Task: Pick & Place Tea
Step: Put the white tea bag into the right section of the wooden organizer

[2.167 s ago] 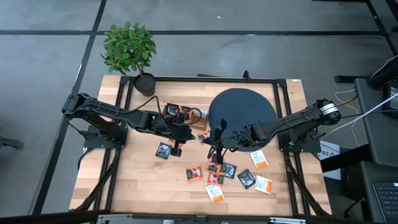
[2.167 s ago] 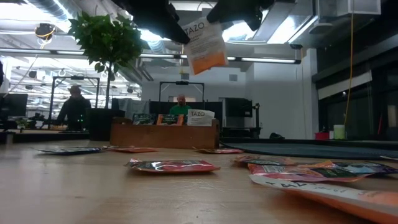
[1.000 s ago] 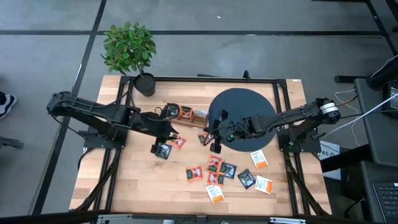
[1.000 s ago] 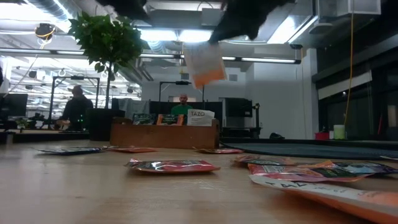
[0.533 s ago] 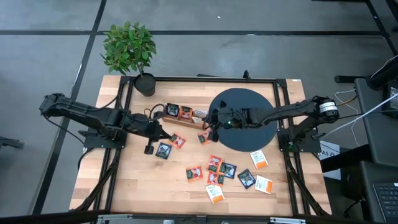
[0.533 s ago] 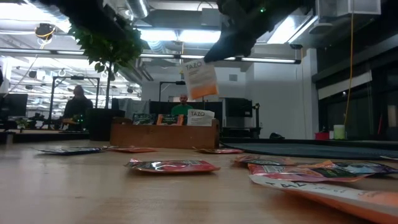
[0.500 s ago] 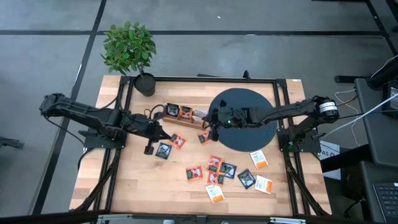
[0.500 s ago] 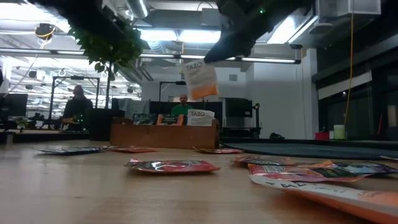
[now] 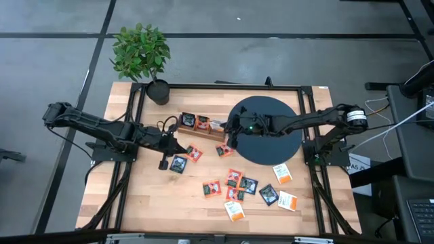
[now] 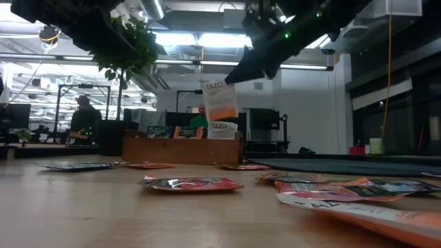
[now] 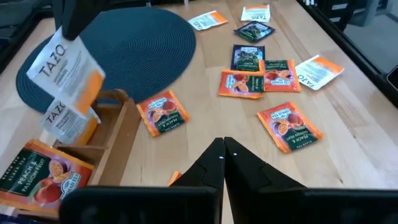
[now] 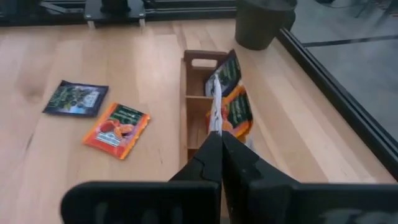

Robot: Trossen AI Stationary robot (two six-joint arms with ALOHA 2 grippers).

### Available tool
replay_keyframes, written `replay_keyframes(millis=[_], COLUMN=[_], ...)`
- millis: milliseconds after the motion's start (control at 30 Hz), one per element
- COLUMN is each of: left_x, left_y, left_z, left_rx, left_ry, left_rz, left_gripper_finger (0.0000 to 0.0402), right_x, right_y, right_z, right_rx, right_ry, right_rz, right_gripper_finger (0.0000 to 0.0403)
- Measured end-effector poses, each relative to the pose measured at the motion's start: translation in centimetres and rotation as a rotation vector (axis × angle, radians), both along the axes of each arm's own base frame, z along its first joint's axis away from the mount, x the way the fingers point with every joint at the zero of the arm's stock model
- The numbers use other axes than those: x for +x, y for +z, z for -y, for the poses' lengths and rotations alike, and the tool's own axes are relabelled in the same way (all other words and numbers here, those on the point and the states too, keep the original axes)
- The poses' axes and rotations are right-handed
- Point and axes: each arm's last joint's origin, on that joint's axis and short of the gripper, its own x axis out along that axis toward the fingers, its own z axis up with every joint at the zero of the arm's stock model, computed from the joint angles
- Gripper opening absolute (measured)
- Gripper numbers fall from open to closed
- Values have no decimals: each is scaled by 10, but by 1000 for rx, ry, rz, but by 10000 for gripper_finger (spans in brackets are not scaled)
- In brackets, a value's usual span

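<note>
– Right gripper point(image 10: 231, 77) is pinching a white-and-orange sachet point(image 10: 219, 100) above the wooden tray point(image 9: 202, 127), frame centre

– Left gripper point(image 11: 222, 152) pressed together, empty. I'd lower it straight into a compartment

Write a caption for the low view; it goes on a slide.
Right gripper dangles a white-and-orange Tazo sachet above the wooden tray, loose sachets scattered on the table.

From above, my right end effector point(image 9: 229, 133) covers the white-and-orange sachet point(image 10: 219, 99) it pinches, and the wooden tray's point(image 9: 201, 129) near end. In my right wrist view that sachet shows edge-on only, its print unreadable. At my left wrist, a peach sachet point(image 11: 46, 176) is cut off by the edge.
</note>
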Motion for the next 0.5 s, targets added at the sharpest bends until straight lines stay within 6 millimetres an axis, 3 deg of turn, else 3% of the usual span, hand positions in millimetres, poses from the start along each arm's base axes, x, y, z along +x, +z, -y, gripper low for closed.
replay_keyframes(millis=[500], left_x=[1], left_y=[2], left_z=[0], left_rx=[4], left_ry=[1], left_rz=[30], left_gripper_finger=[6], right_x=[-16], right_y=[-27], right_z=[20], right_rx=[33], right_ry=[6], right_rz=[77], right_gripper_finger=[3])
